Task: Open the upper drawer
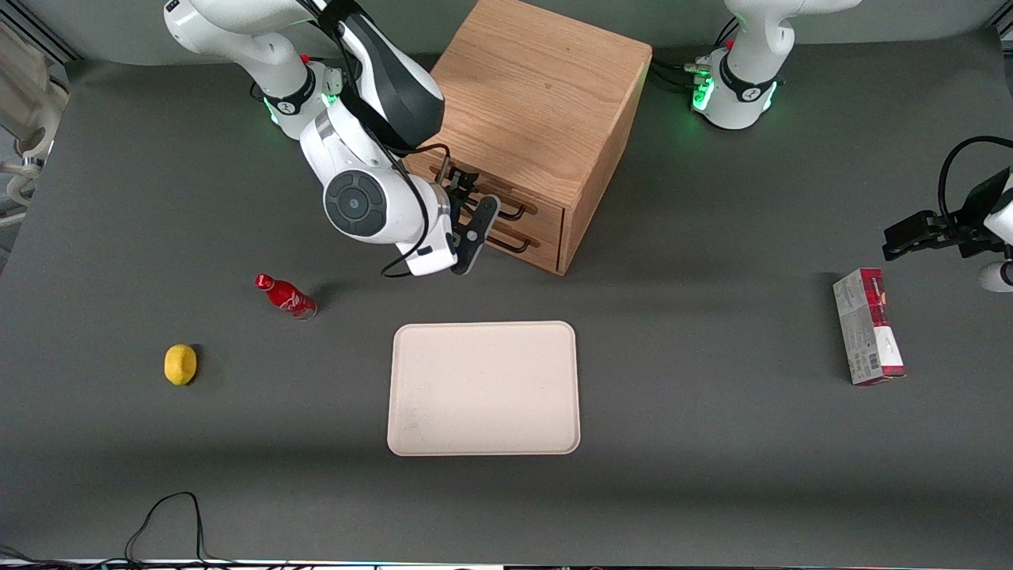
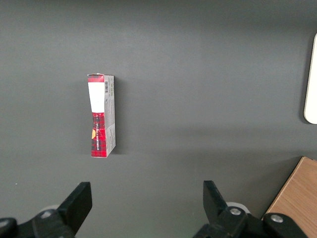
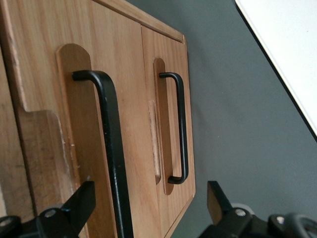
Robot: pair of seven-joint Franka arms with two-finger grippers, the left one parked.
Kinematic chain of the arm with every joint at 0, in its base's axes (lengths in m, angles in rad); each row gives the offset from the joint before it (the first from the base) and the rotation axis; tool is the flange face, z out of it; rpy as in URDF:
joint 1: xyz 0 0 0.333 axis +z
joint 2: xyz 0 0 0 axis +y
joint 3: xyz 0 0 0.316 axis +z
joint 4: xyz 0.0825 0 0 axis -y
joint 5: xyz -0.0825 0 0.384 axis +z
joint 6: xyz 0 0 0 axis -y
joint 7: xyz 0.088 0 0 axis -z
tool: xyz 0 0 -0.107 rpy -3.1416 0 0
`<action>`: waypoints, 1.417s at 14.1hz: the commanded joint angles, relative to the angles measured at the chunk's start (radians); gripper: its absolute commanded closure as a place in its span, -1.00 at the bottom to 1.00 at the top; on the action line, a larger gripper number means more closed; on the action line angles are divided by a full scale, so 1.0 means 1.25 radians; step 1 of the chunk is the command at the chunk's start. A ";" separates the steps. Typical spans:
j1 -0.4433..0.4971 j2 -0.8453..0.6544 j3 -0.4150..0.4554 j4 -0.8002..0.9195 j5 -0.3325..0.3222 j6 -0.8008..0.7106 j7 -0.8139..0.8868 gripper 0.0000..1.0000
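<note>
The oak cabinet [image 1: 538, 95] stands at the back of the table with its two drawers facing the working arm's end. The upper drawer [image 1: 544, 207] is shut; its thin black handle [image 1: 516, 212] shows close up in the right wrist view [image 3: 111, 148]. The lower drawer [image 3: 171, 59] with its twin handle [image 3: 181, 129] lies closer to the table top. My right gripper [image 1: 479, 203] is open right in front of the drawer fronts. In the right wrist view the gripper [image 3: 148, 208] straddles the upper handle, which runs close to one finger [image 3: 81, 203] without touching it.
A cream tray [image 1: 483, 388] lies nearer the front camera than the cabinet. A red bottle [image 1: 286, 295] and a yellow lemon [image 1: 180, 364] lie toward the working arm's end. A red and white box [image 1: 866, 324] lies toward the parked arm's end and shows in the left wrist view [image 2: 101, 115].
</note>
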 commanded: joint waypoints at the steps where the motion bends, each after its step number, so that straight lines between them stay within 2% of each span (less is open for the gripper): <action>1: 0.022 -0.024 -0.012 -0.032 0.012 0.027 -0.004 -1.00; 11: 0.038 -0.019 -0.012 -0.066 -0.002 0.093 -0.004 -1.00; 20: 0.034 -0.014 -0.013 -0.065 -0.015 0.105 -0.005 -1.00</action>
